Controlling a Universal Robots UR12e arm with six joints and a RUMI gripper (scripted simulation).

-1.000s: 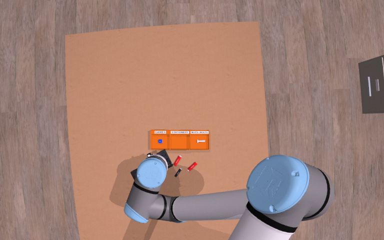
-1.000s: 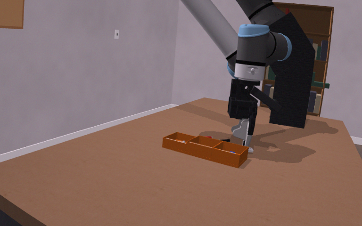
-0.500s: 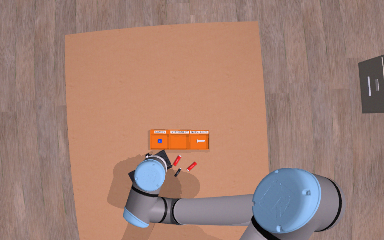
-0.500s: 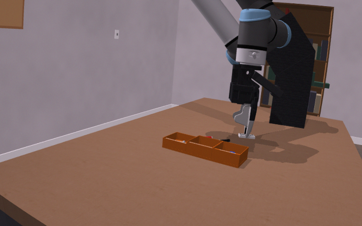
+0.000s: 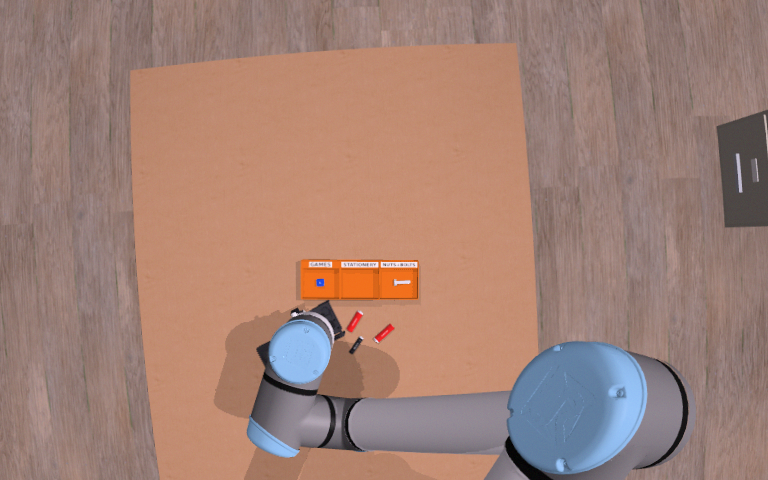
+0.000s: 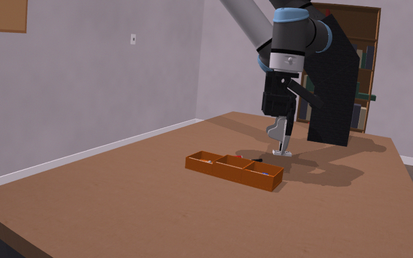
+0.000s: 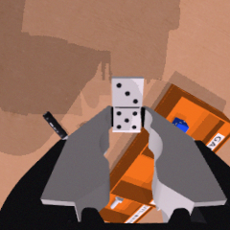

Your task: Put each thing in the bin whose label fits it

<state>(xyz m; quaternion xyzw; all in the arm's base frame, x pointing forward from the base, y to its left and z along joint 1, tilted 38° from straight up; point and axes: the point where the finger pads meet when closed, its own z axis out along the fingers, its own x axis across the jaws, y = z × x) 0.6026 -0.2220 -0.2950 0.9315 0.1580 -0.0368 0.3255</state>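
the die lies in games, the bolt in nuts+bolts

A brown bookshelf stands against pale walls above white baseboards.

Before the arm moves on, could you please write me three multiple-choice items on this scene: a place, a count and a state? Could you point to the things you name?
1. Where is the blue die?
A) GAMES bin
B) STATIONERY bin
C) On the table

2. How many red cylinders lie on the table?
A) One
B) Two
C) Three

3. What state is the gripper in?
A) Wide open
B) Shut on nothing
C) Shut on a domino

1 A: the blue die (image 5: 320,282) (image 7: 180,125) sits under the GAMES label (image 5: 320,264).
2 B: one red cylinder (image 5: 355,321) lies near another (image 5: 384,333).
3 C: the gripper (image 6: 283,152) (image 7: 126,107) has the white domino (image 6: 287,153) (image 7: 127,92) between its fingers.
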